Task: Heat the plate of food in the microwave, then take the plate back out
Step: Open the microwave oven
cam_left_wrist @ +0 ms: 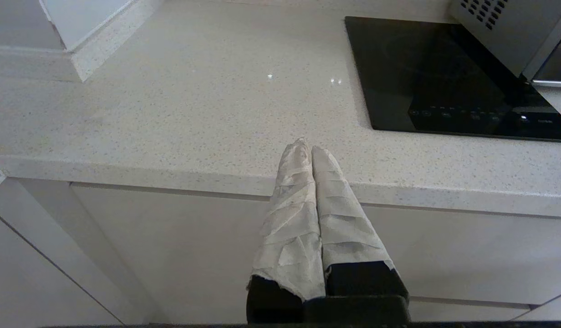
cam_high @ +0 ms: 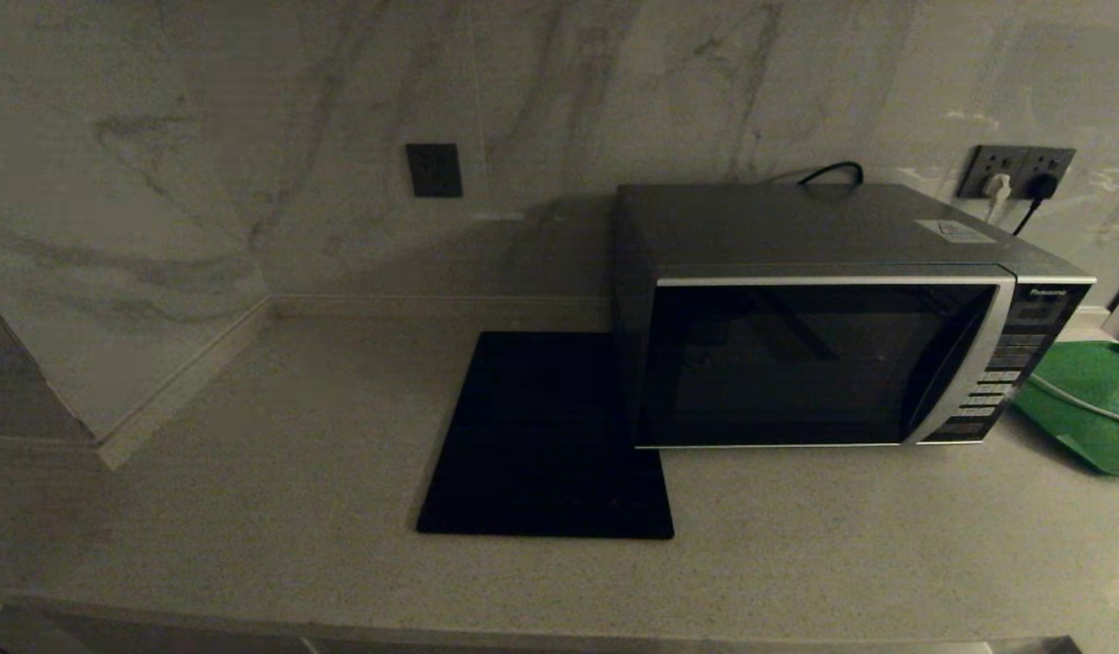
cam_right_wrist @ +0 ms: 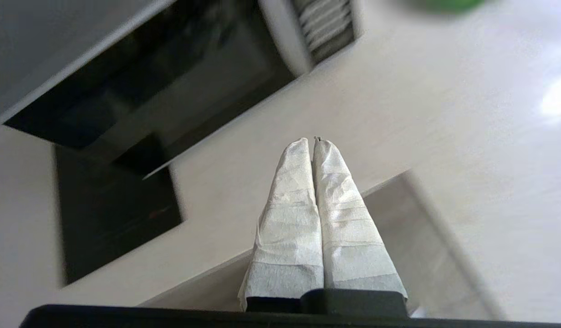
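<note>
The silver-grey microwave (cam_high: 823,327) stands on the counter at the right with its dark glass door closed; the right wrist view also catches its door (cam_right_wrist: 139,86), and a corner of the microwave (cam_left_wrist: 512,32) shows in the left wrist view. The plate of food is out of view. Neither arm shows in the head view. My left gripper (cam_left_wrist: 308,146) hangs shut and empty over the counter's front edge, left of the microwave. My right gripper (cam_right_wrist: 312,141) is shut and empty above the counter's front edge, before the microwave.
A flat black square induction cooktop lies on the counter just left of the microwave. A green tray (cam_high: 1091,409) with a white cable across it sits at the far right. A raised ledge (cam_high: 105,400) cuts in at the left. Wall sockets (cam_high: 1018,173) are behind the microwave.
</note>
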Available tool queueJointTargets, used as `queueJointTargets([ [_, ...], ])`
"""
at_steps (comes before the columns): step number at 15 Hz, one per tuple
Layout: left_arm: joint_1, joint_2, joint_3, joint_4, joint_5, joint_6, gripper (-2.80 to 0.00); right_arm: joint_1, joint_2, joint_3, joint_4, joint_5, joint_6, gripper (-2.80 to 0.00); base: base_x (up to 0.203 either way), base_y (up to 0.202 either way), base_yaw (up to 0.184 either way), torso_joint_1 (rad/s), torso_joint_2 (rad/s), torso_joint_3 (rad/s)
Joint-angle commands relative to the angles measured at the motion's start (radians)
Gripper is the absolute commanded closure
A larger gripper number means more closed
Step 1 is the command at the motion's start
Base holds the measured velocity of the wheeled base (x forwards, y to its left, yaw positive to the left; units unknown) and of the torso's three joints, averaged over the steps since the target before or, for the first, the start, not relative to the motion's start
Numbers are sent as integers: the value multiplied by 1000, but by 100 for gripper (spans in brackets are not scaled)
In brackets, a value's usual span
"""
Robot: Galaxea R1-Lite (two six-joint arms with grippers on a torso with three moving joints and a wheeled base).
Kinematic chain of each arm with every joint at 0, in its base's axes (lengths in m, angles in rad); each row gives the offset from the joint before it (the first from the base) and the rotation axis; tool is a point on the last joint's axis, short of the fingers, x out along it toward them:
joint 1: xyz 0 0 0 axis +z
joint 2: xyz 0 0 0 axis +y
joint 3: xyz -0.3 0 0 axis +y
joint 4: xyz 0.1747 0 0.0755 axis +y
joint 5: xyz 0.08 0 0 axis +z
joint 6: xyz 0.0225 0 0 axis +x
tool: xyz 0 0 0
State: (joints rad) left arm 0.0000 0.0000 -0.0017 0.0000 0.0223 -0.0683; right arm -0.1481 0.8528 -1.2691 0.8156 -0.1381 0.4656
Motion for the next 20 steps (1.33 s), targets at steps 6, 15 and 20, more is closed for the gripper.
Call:
queueJointTargets([
  [6,0,0,0,0,1,-1,0,68,-466,181,108,-59,-170,0,0,0,0,0,0,0],
  [15,0,0,0,0,1,-1,0,127,-643,435,64,-154,-272,0,0,0,0,0,0,0],
  [20,0,0,0,0,1,-1,0,145,-785,645,-64,-174,-325,0,0,0,0,0,0,0],
])
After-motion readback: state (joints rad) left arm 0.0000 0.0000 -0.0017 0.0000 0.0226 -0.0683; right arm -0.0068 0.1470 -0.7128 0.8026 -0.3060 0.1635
